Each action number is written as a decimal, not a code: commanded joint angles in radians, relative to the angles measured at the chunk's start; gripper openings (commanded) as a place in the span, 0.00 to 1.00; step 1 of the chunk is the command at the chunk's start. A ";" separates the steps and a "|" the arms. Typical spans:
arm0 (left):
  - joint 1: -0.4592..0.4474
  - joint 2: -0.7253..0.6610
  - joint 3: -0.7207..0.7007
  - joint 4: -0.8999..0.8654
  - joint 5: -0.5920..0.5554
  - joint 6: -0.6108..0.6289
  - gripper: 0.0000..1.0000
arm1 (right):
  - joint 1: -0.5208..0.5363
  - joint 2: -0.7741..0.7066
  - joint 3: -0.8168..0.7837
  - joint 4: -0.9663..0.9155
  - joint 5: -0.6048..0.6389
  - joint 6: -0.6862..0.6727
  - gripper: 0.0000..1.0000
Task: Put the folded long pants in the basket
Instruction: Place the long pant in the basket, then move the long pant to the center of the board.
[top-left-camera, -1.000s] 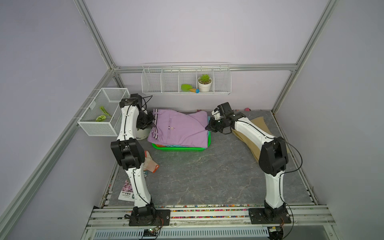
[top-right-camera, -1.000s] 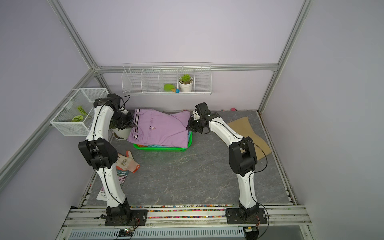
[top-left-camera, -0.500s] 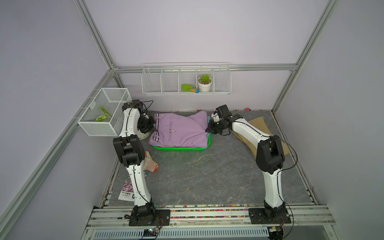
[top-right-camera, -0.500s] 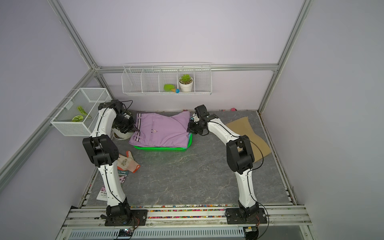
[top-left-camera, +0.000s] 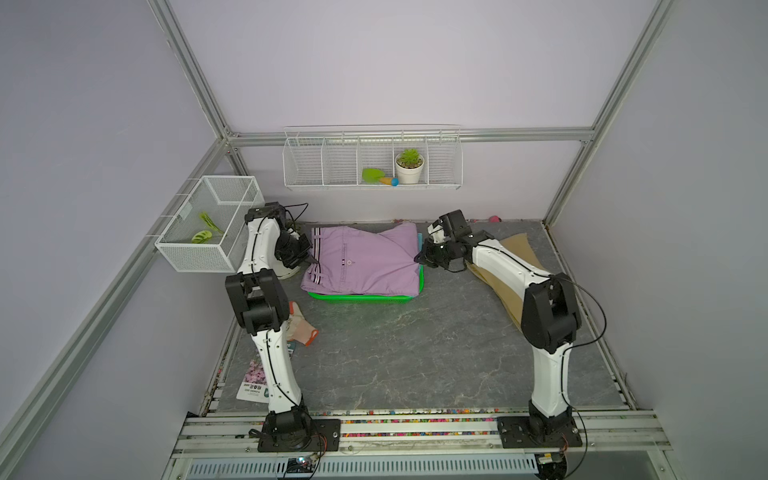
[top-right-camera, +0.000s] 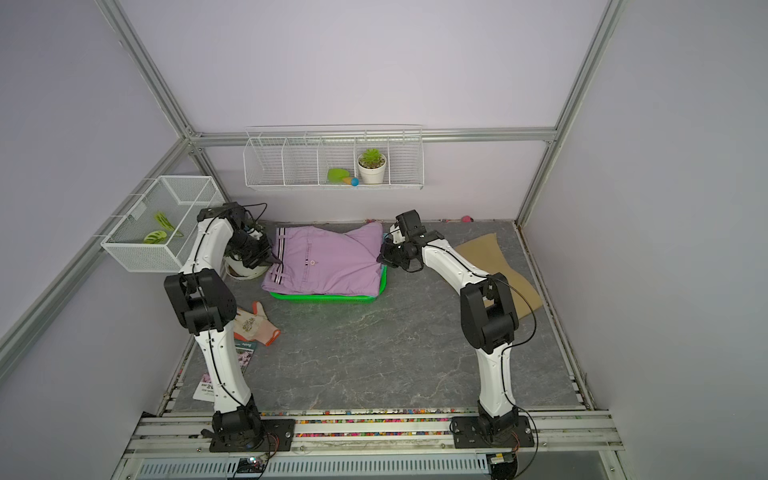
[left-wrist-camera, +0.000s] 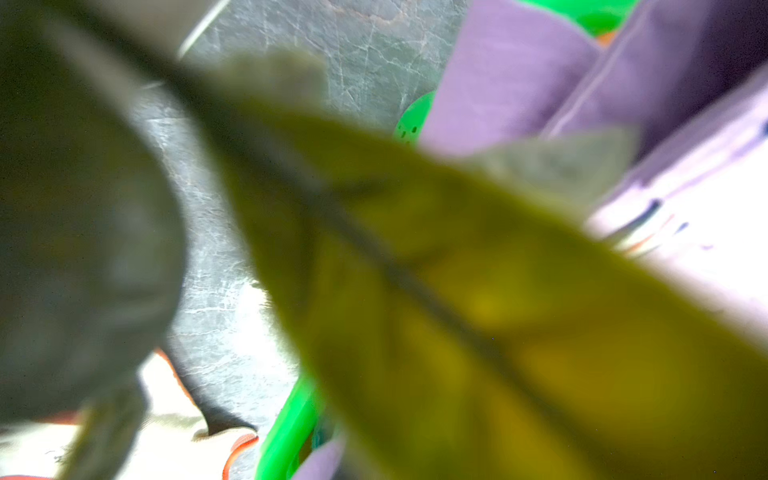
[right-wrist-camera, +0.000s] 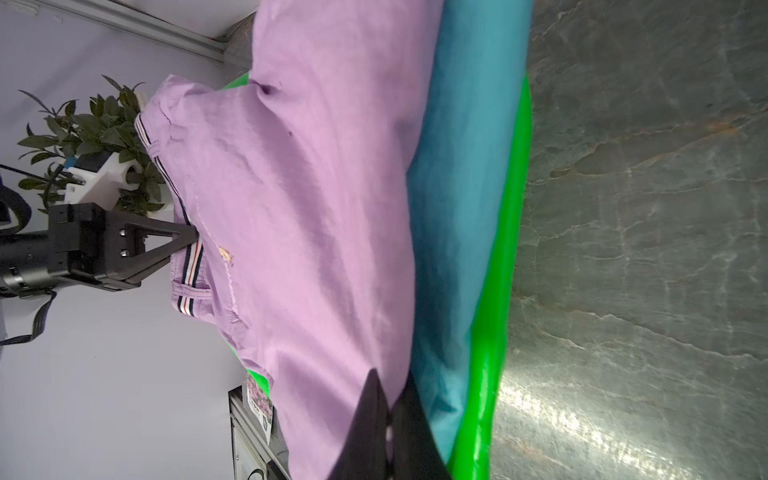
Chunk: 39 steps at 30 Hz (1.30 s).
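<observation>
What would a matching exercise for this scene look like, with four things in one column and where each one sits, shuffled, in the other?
Things
1. lilac folded cloth pants with striped waistband
2. tan folded cloth pants
3. orange-fingered work glove
4. small white pot with a green succulent

Places
A. in the long white wire rack on the back wall
B. on the grey table beside the left arm
C. on top in the shallow green plastic basket
D. on the grey table, partly under the right arm

Pairs: 1-C, 2-D, 3-B, 4-A
</observation>
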<state>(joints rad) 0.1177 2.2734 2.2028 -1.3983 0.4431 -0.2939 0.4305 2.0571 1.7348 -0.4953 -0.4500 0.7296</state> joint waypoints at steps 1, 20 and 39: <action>0.021 -0.025 -0.023 0.015 -0.067 -0.014 0.13 | -0.038 0.000 -0.032 -0.016 0.046 0.010 0.03; -0.067 -0.868 -0.660 0.486 0.026 -0.101 0.75 | -0.425 -0.286 -0.319 -0.259 0.433 -0.204 0.53; -0.732 -1.054 -1.201 0.735 0.052 -0.264 0.74 | -0.469 -0.218 -0.629 -0.183 0.285 -0.261 0.46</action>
<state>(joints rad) -0.6067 1.2091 0.9939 -0.6979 0.5053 -0.5415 -0.1139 1.8107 1.1645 -0.6746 -0.0322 0.4847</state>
